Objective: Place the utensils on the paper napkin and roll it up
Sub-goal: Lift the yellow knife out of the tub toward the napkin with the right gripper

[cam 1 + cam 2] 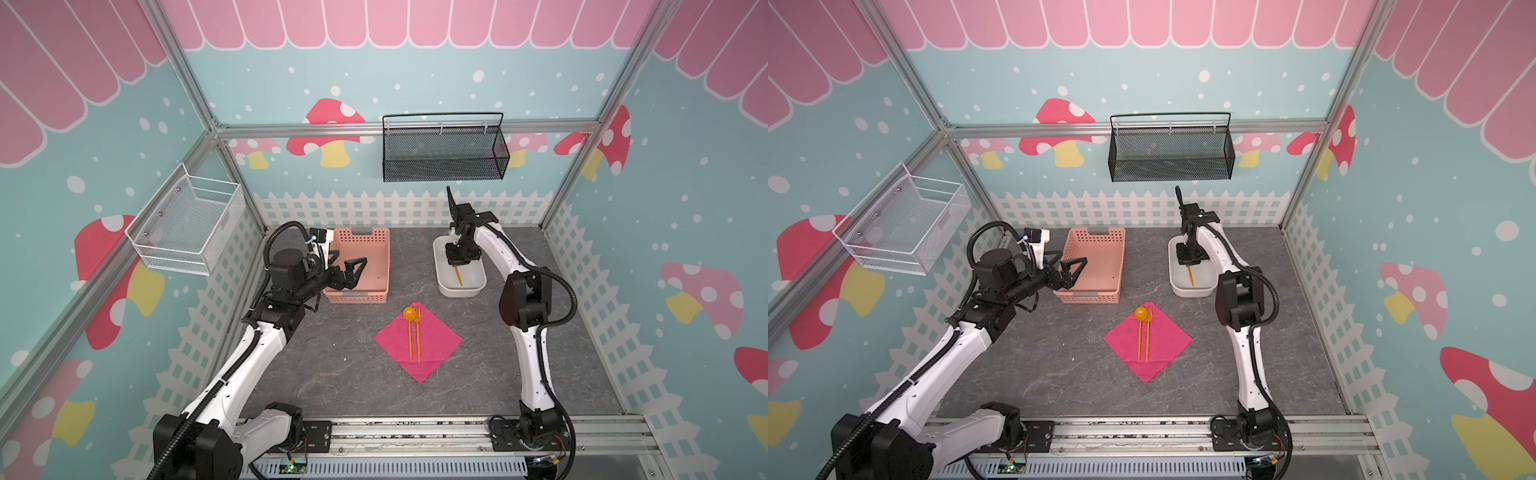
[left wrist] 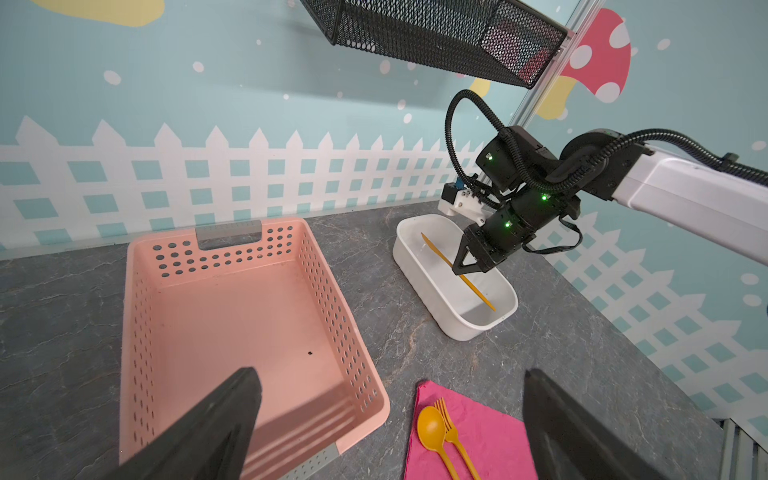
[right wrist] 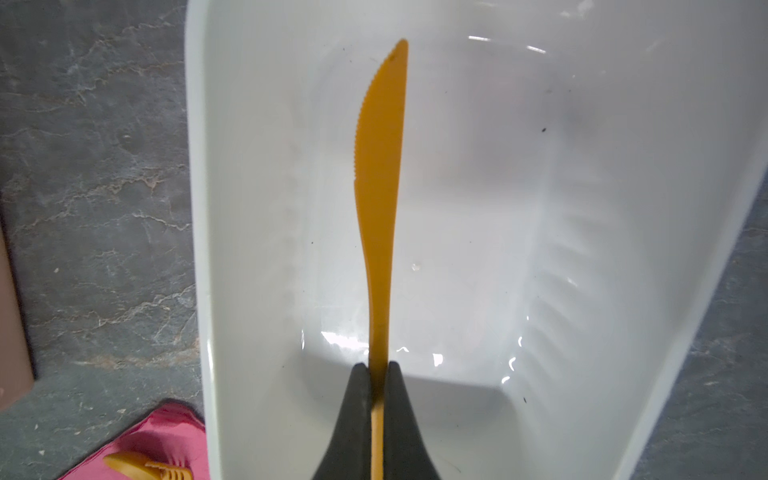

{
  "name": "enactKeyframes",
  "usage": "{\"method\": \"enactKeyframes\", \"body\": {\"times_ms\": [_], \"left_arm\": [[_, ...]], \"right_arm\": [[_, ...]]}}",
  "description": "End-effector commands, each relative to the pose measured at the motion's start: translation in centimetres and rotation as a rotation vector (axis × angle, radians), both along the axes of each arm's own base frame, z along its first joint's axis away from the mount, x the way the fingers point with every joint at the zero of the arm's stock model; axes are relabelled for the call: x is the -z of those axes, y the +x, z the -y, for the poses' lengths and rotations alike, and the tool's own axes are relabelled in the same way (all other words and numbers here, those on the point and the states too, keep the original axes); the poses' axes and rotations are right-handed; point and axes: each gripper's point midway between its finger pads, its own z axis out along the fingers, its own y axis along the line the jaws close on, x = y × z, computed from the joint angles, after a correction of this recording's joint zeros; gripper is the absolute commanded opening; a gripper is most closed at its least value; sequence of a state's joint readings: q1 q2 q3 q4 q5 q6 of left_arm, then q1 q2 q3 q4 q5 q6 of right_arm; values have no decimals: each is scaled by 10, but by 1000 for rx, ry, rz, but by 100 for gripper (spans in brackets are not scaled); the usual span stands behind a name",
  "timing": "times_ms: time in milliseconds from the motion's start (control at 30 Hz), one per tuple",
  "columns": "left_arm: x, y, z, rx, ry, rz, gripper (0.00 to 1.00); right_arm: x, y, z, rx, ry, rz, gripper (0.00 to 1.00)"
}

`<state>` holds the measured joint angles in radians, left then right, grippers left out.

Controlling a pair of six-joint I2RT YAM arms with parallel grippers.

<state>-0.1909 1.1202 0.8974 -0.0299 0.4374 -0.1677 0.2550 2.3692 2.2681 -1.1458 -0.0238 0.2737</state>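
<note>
Grey marbled tabletop (image 1: 324,374) inside a mushroom-wallpaper booth.

Both top views: the paper napkin (image 1: 440,345) lies flat as a diamond mid-table. The spoon (image 1: 409,314) and fork (image 1: 418,332) are already on it, side by side, handles toward the front rail (image 1: 415,432). The third utensil, the knife (image 1: 458,277), is in the white tub (image 1: 441,286), behind and right of the napkin and well apart from it. The right gripper (image 1: 456,264) points down into the tub at the knife. The knife's long axis runs back-to-front, roughly parallel to the spoon and fork, so I judge little turning is needed. The right arm is clearly nearer. The left gripper (image 1: 351,262) hovers over the salmon basket (image 1: 387,266), off that path.

Left wrist view: the left gripper (image 2: 390,415) has its jaws spread wide with nothing between them. Across the table the right gripper (image 2: 473,266) clamps the knife (image 2: 436,253) on its handle part. The blade tip points to the tub's far end, the handle end to the near end. Cannot tell whether the knife is clear of the tub floor. The napkin corner with the spoon bowl and fork tines sits just past the basket's corner.

Right wrist view: the jaws are pinched on the knife handle, with the serrated blade (image 3: 380,166) stretching straight ahead down the tub. A napkin corner (image 3: 166,432) shows beside the tub's outer wall.

Judgement: lift first, since the tub's near wall is the only thing in the way. Then carry the knife toward the bare strip right of the fork.
</note>
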Motion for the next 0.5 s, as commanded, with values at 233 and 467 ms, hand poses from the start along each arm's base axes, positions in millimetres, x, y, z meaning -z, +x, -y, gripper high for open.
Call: {"method": "enactKeyframes", "body": {"times_ms": [233,467], "left_arm": [[-3,-1,-3,-9,11,6,99],[-3,-1,-4,-14,14,4,99]], "right_arm": [[-35,-28,4,-45,-19,-14,4],[-42,-59,1,-72,-24,-14,4]]}}
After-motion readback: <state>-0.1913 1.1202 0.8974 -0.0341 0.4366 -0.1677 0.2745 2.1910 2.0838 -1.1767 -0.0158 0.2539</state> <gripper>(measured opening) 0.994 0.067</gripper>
